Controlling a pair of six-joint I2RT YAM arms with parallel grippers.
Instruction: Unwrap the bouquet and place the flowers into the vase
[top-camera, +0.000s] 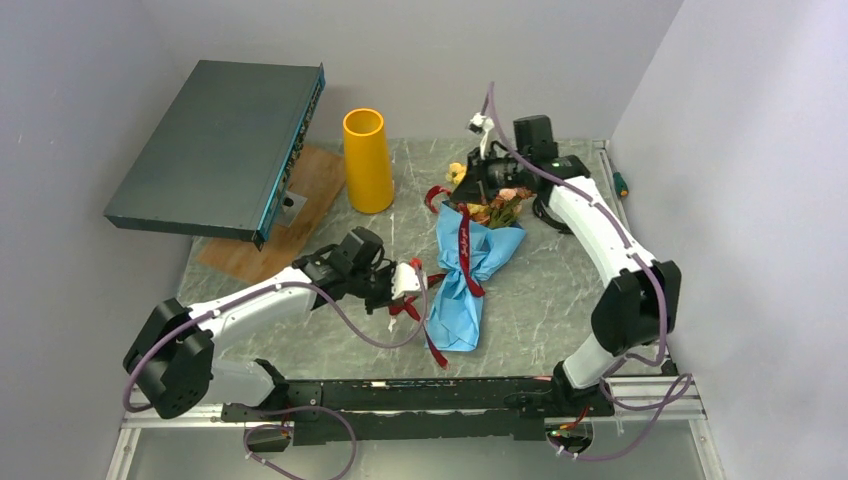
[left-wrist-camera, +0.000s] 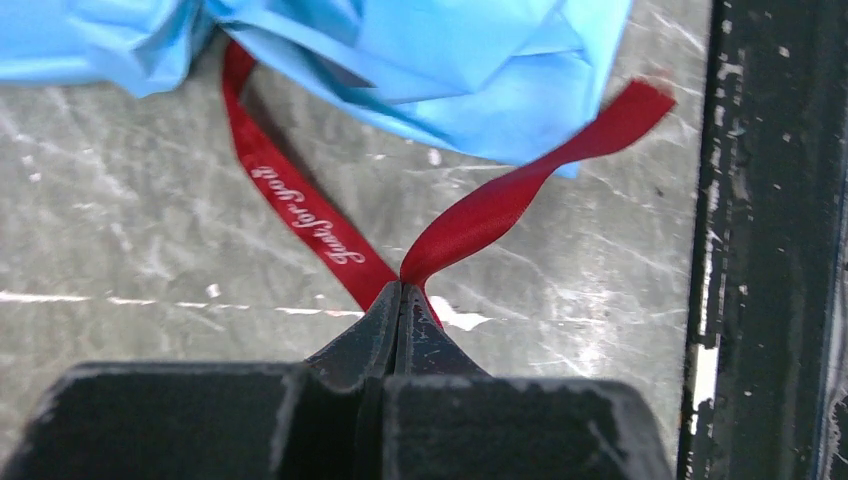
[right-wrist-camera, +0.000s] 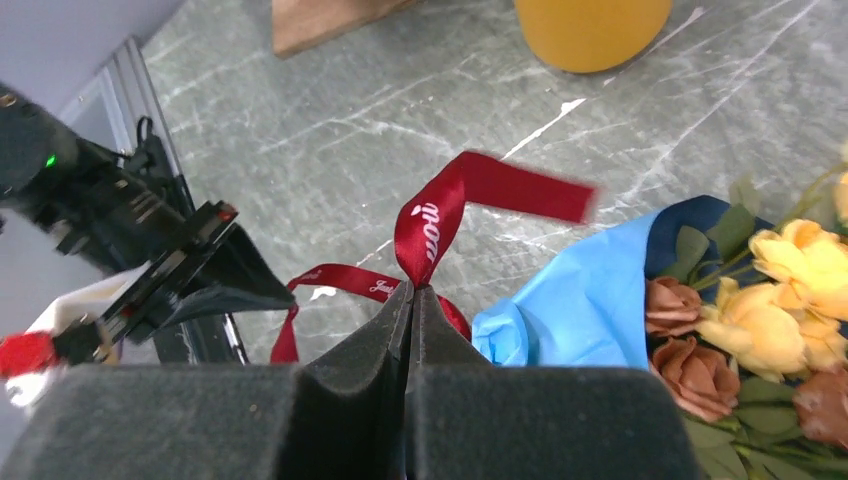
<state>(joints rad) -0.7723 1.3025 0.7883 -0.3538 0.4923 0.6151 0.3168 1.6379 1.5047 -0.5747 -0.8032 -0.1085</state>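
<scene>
Left gripper (left-wrist-camera: 400, 292) pinching ribbon (left-wrist-camera: 300, 212), right gripper (right-wrist-camera: 412, 292) pinching another stretch, bouquet (right-wrist-camera: 600, 300) cut off at frame edge, vase (right-wrist-camera: 590, 30) top cropped

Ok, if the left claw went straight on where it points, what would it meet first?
Past the ribbon it pinches, the left claw would probably meet the blue paper first, unless it tilts into the table; depth is unclear.

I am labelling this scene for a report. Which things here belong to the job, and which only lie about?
Job: bouquet, red ribbon, flowers, vase.
Lying about: grey flat box, wooden board, small tool at the table's right edge.
</scene>
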